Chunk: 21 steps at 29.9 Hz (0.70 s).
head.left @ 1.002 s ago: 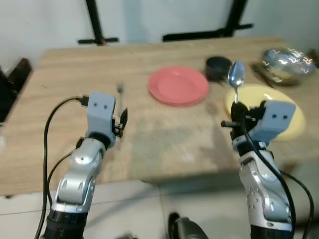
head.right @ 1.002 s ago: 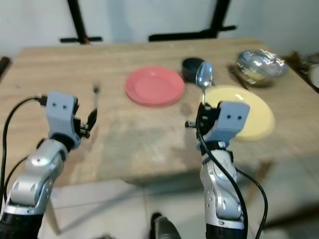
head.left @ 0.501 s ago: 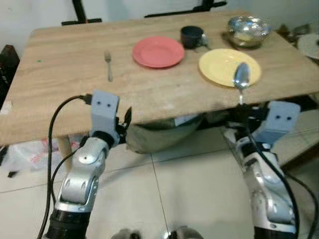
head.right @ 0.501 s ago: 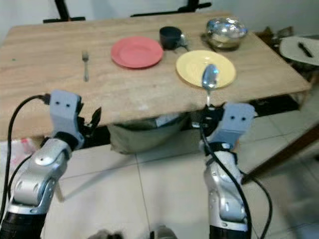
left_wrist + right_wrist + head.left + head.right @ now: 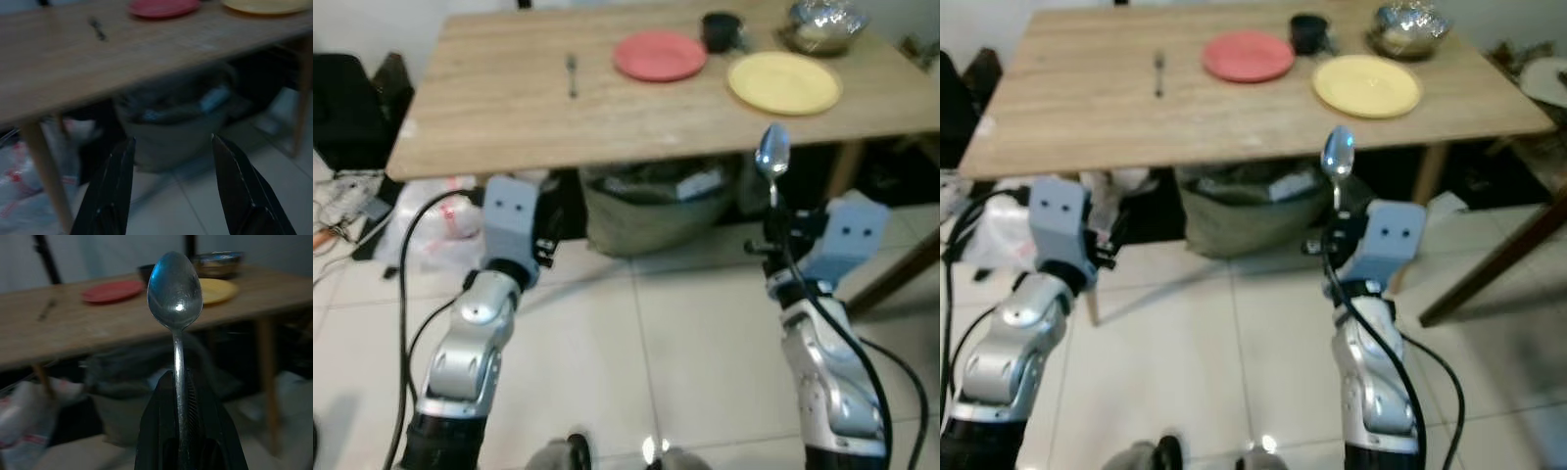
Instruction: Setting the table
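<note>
One spoon [image 5: 772,157] stands upright, pinched by its handle in the right gripper [image 5: 773,227], well short of the table [image 5: 489,108]. Left gripper [image 5: 171,186] spread, empty. Risk: thin handle pivoting or slipping during approach.

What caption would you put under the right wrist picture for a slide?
Right gripper holds a spoon upright by its handle, facing a wooden table set with red and yellow plates.
</note>
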Available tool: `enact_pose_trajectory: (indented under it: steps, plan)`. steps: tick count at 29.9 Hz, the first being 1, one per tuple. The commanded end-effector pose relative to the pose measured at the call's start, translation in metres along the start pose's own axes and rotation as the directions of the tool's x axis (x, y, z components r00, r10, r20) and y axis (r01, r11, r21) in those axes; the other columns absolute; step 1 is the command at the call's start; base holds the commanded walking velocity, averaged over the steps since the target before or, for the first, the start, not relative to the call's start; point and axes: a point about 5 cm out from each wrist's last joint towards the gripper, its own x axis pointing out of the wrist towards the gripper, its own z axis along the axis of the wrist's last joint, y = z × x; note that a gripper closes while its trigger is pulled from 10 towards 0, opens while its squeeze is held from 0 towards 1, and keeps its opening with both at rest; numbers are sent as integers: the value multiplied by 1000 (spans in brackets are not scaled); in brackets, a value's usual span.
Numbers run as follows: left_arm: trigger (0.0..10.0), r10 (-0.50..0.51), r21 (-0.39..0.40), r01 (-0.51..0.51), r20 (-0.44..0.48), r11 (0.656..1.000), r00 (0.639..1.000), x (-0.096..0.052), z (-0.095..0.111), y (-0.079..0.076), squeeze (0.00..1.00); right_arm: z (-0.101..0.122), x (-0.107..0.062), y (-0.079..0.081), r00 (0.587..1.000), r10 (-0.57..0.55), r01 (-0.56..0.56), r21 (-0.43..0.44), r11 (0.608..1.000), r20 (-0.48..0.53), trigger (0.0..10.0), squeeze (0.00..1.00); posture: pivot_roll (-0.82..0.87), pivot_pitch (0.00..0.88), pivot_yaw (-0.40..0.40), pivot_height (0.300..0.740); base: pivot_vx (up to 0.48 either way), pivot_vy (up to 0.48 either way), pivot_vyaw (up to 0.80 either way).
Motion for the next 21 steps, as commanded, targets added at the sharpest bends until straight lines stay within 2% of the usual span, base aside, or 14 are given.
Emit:
enact_pose_trajectory:
  steps: [1, 16, 21]
  plan:
    - [10000, 19, 14, -19, -21, 1000, 1000, -2, -5, 5, 0, -1, -2, 2, 1000, 5, -5, 11, 1000, -1, 10000, 0, -144, 61, 58, 740, -428, 0, 0]
    - [10000, 12, 9, -12, -19, 1000, 1000, -1, -6, 3, 0, -2, -2, 3, 1000, 7, -7, 8, 1000, -2, 10000, 0, -150, 56, 58, 740, -404, 0, 0]
    - [10000, 11, 7, -11, -19, 1000, 1000, -1, -6, 2, 0, -2, -2, 3, 1000, 8, -8, 8, 1000, -3, 10000, 0, -150, 55, 59, 740, -264, 0, 0]
